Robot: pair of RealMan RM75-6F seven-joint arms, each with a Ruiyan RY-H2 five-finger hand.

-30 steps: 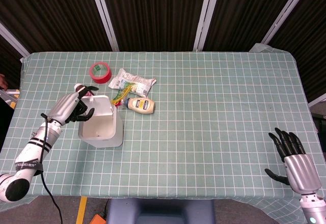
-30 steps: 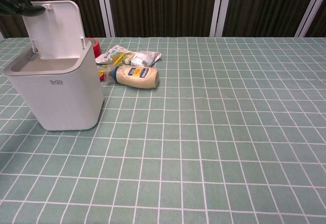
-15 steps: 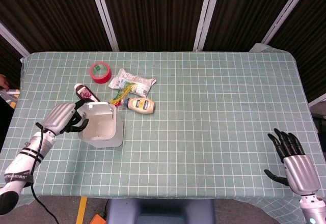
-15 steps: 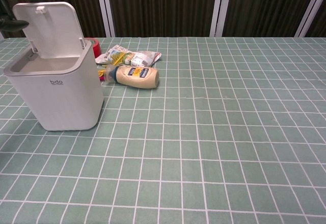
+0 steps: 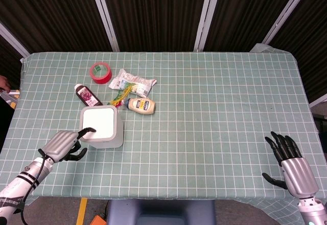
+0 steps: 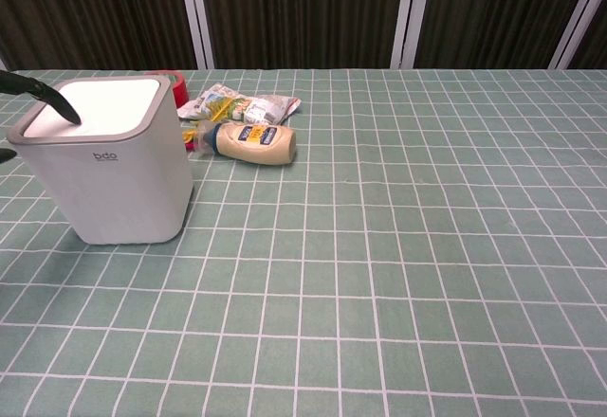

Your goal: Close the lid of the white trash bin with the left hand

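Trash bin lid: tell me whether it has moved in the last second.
Yes. The lid has swung down from upright behind the opening to lie flat on the white trash bin, with the left hand reaching onto it.

You have open tabletop (image 5: 219, 112) from the middle to the right edge. Behind the white trash bin (image 5: 101, 127), toward the far-left corner, a mayonnaise bottle (image 5: 141, 105), snack packet (image 5: 133, 80), dark bottle (image 5: 88, 95) and red tape roll (image 5: 100, 72) crowd your way.
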